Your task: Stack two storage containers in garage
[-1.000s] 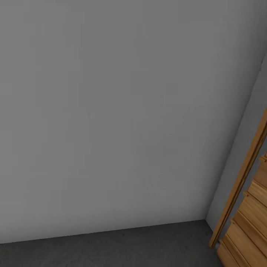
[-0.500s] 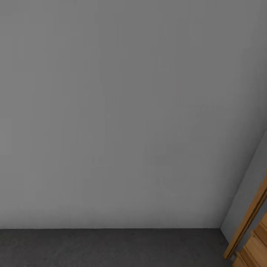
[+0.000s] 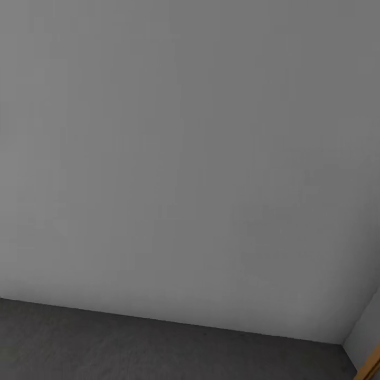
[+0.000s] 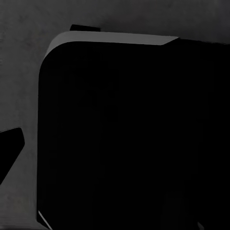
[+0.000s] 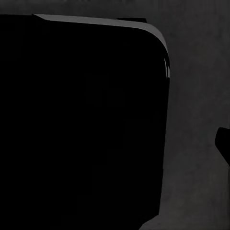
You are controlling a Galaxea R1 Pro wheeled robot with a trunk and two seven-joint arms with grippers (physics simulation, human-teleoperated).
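- Grey and bare, a wall (image 3: 179,158) fills most of the head view, meeting the floor (image 3: 132,348) along a line that slopes down to the right.
- The floor is dark grey mottled concrete, a strip across the near edge of that view; this looks like the garage.
- At the far right a second wall (image 3: 367,327) makes a corner, and a sliver of orange-brown wood (image 3: 372,369) sits at the bottom right.
- In the left wrist view a large black body (image 4: 129,139) with a rounded corner and a pale top edge covers the floor (image 4: 19,72); probably part of the robot, too dark to tell.
- The right wrist view has a like black body (image 5: 81,124) over the same concrete (image 5: 196,96).
- Neither pincer's fingers can be made out, so whether they are spread or closed, or holding anything, I cannot tell.
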